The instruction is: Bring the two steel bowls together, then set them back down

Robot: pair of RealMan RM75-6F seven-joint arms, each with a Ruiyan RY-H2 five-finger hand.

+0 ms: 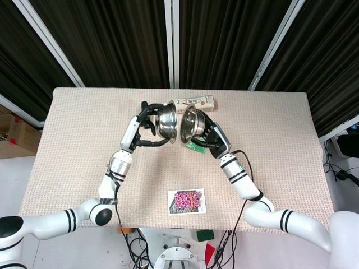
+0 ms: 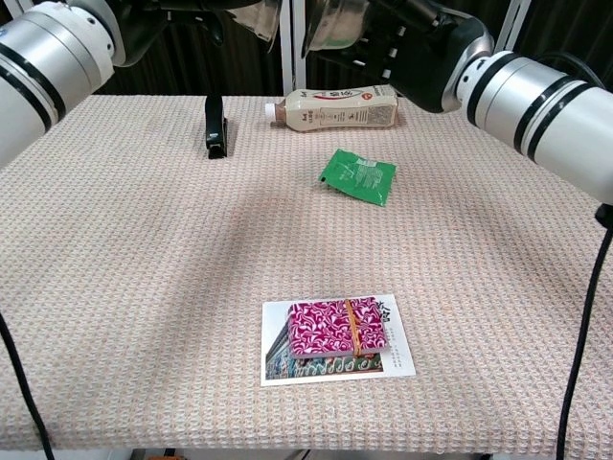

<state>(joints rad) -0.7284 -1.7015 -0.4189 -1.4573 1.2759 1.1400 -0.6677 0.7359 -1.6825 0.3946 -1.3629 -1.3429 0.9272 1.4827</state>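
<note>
**Two steel bowls held aloft, a narrow gap between them**

Head view: The left steel bowl point(image 1: 166, 119) is gripped by the left hand point(image 1: 147, 124), whose dark fingers are wrapped around its outer wall. The right steel bowl point(image 1: 190, 124) is gripped by the right hand point(image 1: 210, 137) from behind its base. Both bowls are tipped on their sides and raised above the counter point(image 1: 73, 145), the left one at 9 o'clock of the right one; a thin gap is seen between them, so they are apart, though very near. A bottle point(image 1: 193, 102) is seen lying at 12 o'clock of the bowls, and a green packet point(image 1: 194, 147) is partly covered under the right hand. A pink patterned pack point(image 1: 187, 200) lies on a card at 6 o'clock, well apart.

Chest view: Only the lower parts of the bowls are caught at the top edge, and the grips cannot be judged here. A black clip point(image 2: 216, 127) is seen standing at 9 o'clock of the bottle. The green packet lies at 5 o'clock of the bottle.
</note>
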